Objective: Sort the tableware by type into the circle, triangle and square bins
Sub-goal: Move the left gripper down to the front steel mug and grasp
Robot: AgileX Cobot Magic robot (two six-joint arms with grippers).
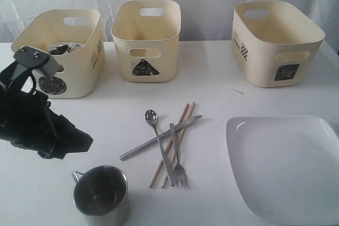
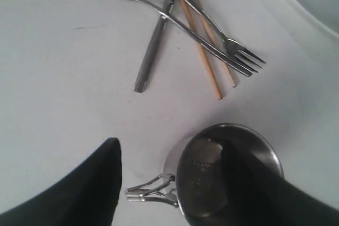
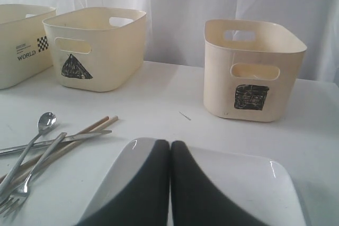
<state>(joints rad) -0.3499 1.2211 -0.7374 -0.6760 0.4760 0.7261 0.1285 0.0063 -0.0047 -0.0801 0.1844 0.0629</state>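
A steel mug [image 1: 101, 194] [image 2: 225, 170] stands upright near the front edge, handle to the left. My left gripper [image 1: 79, 140] [image 2: 169, 146] hangs open above and left of it, holding nothing; one finger [image 2: 254, 183] overlaps the mug's mouth in the left wrist view. Mid-table, a spoon [image 1: 152, 117], knife [image 1: 159, 140] and fork [image 1: 179, 165] lie crossed over wooden chopsticks [image 1: 183, 117]. The white square plate [image 1: 286, 168] [image 3: 249, 183] lies at the right. My right gripper [image 3: 170, 144] is shut and empty above the plate's edge, unseen in the exterior view. No bowls show.
Three cream bins stand along the back: the circle bin [image 1: 63, 56] at left with steel pieces [image 1: 63, 49] inside, the triangle bin [image 1: 145, 41] in the middle, the square bin [image 1: 275, 43] at right. A white curtain hangs behind them.
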